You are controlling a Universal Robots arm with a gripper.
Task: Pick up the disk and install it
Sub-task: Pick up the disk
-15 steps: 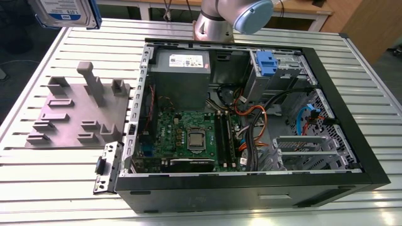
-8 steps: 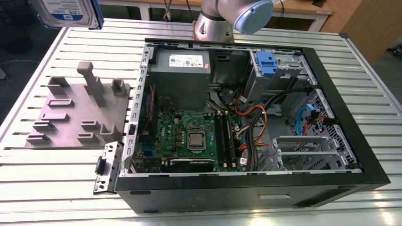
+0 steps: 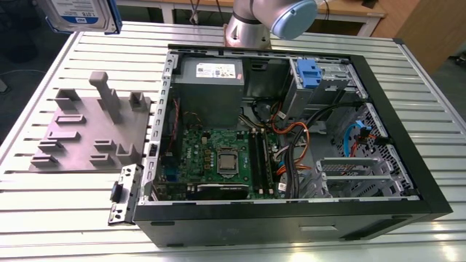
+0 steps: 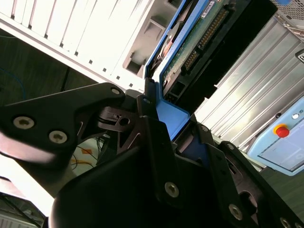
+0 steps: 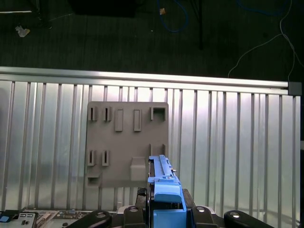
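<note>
One disk point(image 3: 76, 13): held high, over the table's edge, near the grey tray point(image 3: 80, 136).
Gripper point(image 4: 168, 116): clamped tight on the disk's blue frame.
Care: carry it level, squared to the computer case point(image 3: 291, 218).

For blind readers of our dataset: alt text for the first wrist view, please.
The gripper holds the blue-framed disk edge-on above a grey slotted plate lying on a ribbed metal table. Beyond the table's edge lies dark floor with cables.
</note>
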